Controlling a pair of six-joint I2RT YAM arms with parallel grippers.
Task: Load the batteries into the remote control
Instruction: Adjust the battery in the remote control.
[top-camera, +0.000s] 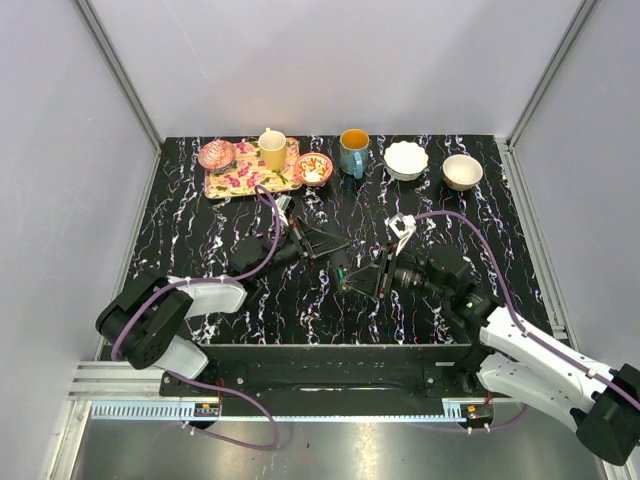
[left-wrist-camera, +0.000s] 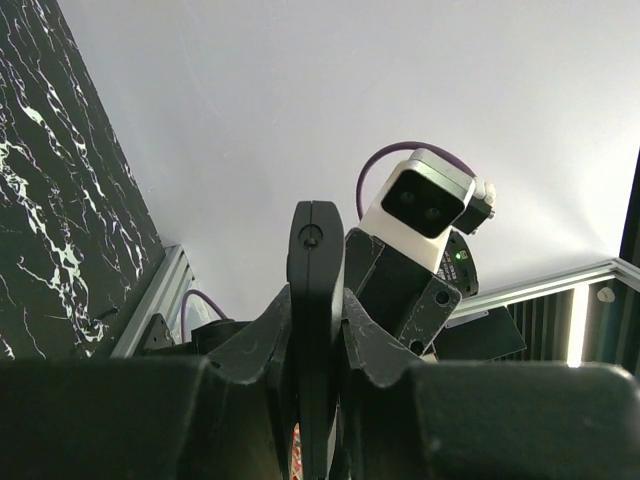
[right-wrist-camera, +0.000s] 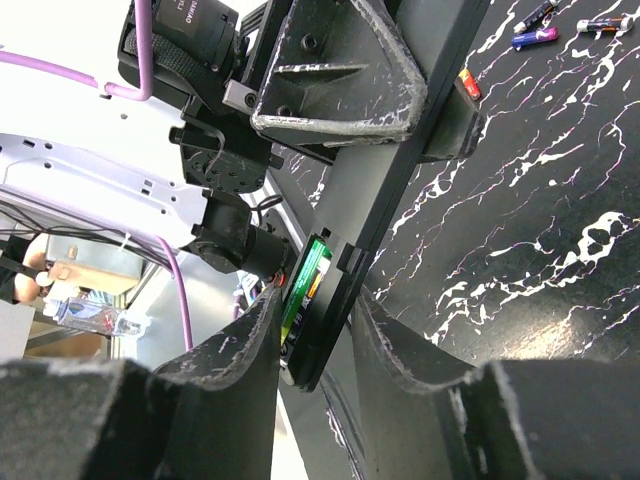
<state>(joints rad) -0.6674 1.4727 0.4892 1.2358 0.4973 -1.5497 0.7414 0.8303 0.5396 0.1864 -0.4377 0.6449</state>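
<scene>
1. Black marbled surface (top-camera: 200, 215); teal mug (top-camera: 352, 152) at the far edge.
2. Left end effector (top-camera: 300, 240): clamped tight on the remote control (right-wrist-camera: 400, 190), apparently raised off the surface.
3. Remote control: likely light, stiff and slick; best taken across its long edges.
4. Battery (right-wrist-camera: 303, 285): green, lying in the open slot; small, likely to roll.
5. Right end effector (right-wrist-camera: 320, 320): jaws straddle the slot end; cannot tell if they pinch.
</scene>
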